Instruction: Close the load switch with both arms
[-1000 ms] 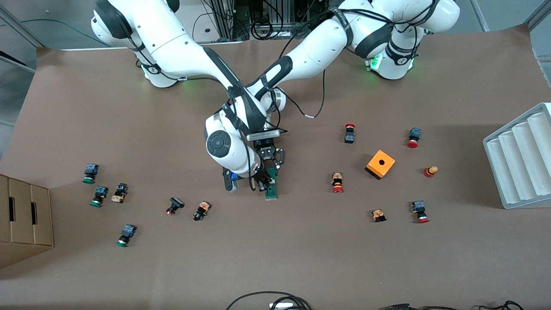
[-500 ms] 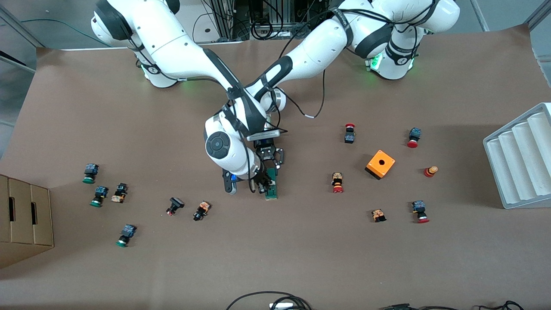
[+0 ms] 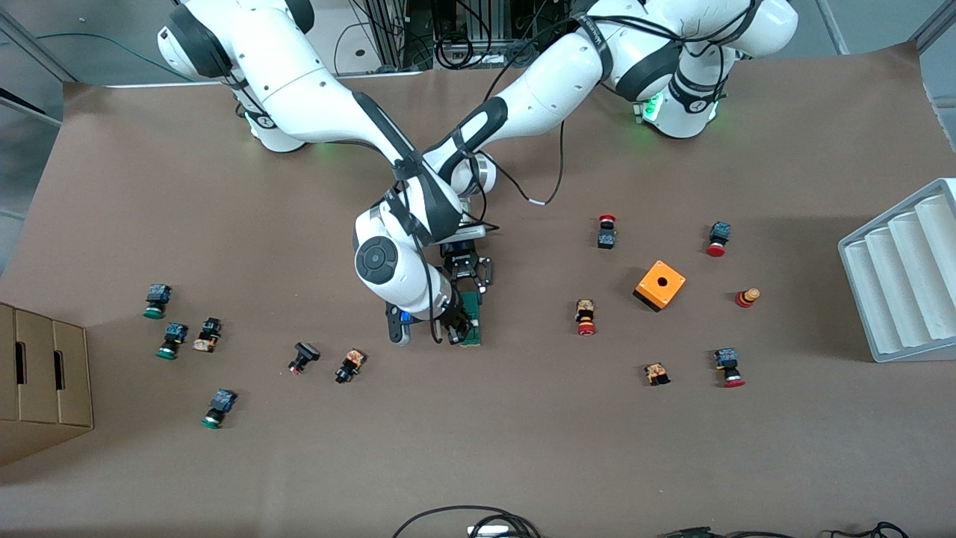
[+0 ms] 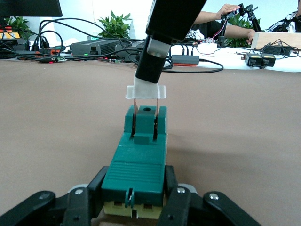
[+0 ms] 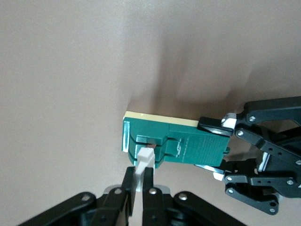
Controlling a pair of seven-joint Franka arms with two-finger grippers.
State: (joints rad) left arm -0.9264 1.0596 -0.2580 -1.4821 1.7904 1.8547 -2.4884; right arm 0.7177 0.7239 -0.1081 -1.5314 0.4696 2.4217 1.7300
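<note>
The load switch (image 3: 471, 320) lies flat near the middle of the table (image 3: 523, 448), well clear of every edge. The left gripper (image 4: 136, 207) clamps its body, seemingly as a brace, while the right gripper (image 5: 139, 188) pinches the white handle (image 4: 146, 92), its metal blades partly seated in the slots. Bare paper surrounds it; the push buttons (image 3: 351, 365) and orange box (image 3: 660, 284) lie well apart.

Lab: cabling (image 3: 463, 45), electronics (image 4: 94, 47)
</note>
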